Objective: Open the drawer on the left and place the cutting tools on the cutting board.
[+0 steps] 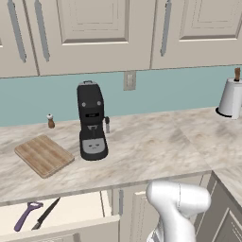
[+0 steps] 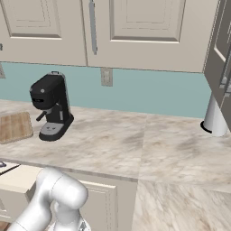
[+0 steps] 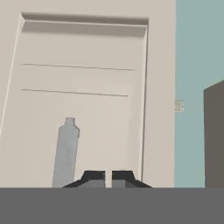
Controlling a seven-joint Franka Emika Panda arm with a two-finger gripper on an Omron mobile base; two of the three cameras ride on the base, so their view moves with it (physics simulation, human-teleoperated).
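The drawer (image 1: 80,208) stands pulled out below the counter at the lower left, its pale inside showing. Inside it lie the cutting tools: a purple-handled peeler (image 1: 26,215) and, just to its right, a slim black knife (image 1: 46,213). The cutting board (image 1: 44,155) rests flat on the counter above the drawer, left of the coffee machine; its right end also shows as the cutting board (image 2: 13,126). My arm (image 1: 177,208) bends down below the counter edge, right of the drawer. In the hand view my gripper (image 3: 108,177) is shut with nothing between its tips, facing a cream framed panel (image 3: 83,109) with a grey bar handle.
A black coffee machine (image 1: 91,120) stands on the marble counter beside the board, with a small pepper shaker (image 1: 50,121) to its left. A paper towel roll (image 1: 231,97) stands at the far right. Wall cabinets hang above, and lower cabinet doors sit right of the drawer.
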